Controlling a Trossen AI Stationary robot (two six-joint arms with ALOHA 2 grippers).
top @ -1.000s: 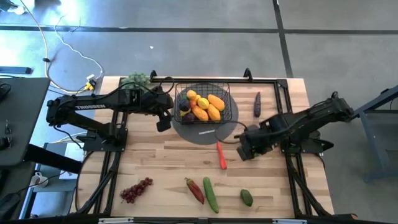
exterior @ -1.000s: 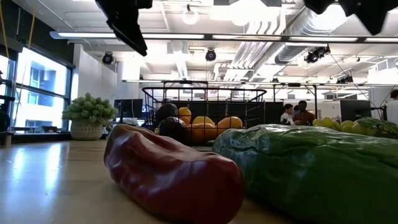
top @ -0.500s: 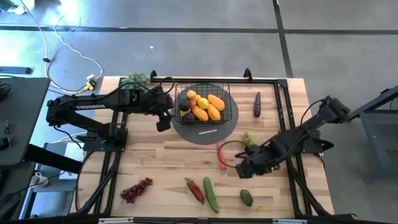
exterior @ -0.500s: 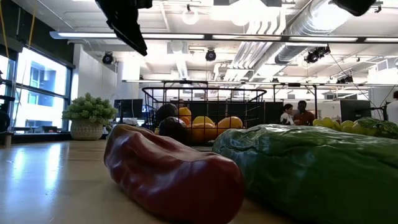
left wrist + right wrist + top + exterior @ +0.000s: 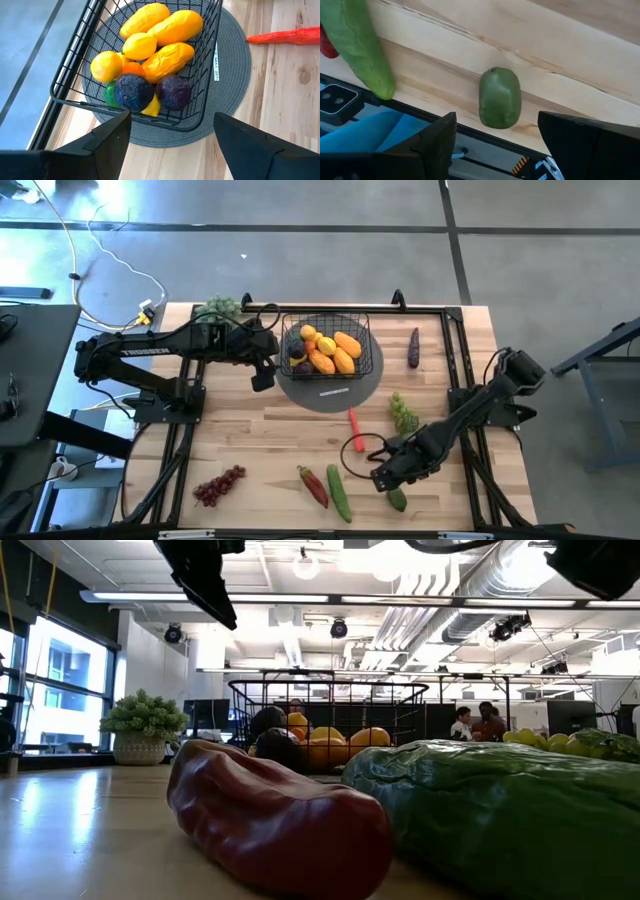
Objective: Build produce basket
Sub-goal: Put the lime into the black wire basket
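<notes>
The black wire basket (image 5: pixel 330 345) stands on a grey round disc (image 5: pixel 330 392) at the table's far middle. It holds yellow lemons, orange mangoes (image 5: pixel 167 55) and dark purple fruit (image 5: pixel 132 92). My left gripper (image 5: pixel 262 376) hangs open just left of the basket, touching nothing. My right gripper (image 5: pixel 385 478) is open near the front edge, pointing down over a green avocado (image 5: pixel 500 97) that lies on the table between and beyond its fingers, untouched.
Loose on the table lie a red chilli (image 5: pixel 352 420), green grapes (image 5: pixel 403 412), an aubergine (image 5: pixel 414 347), purple grapes (image 5: pixel 218 486), a red pepper (image 5: pixel 313 485) and a cucumber (image 5: pixel 339 492). A leafy bunch (image 5: pixel 220 307) sits at the far left corner.
My right gripper has swung from beside the grey disc toward the table's near edge and come down, rolling as it went, until it stands over the avocado. It has stayed open. The green grapes it covered now show.
</notes>
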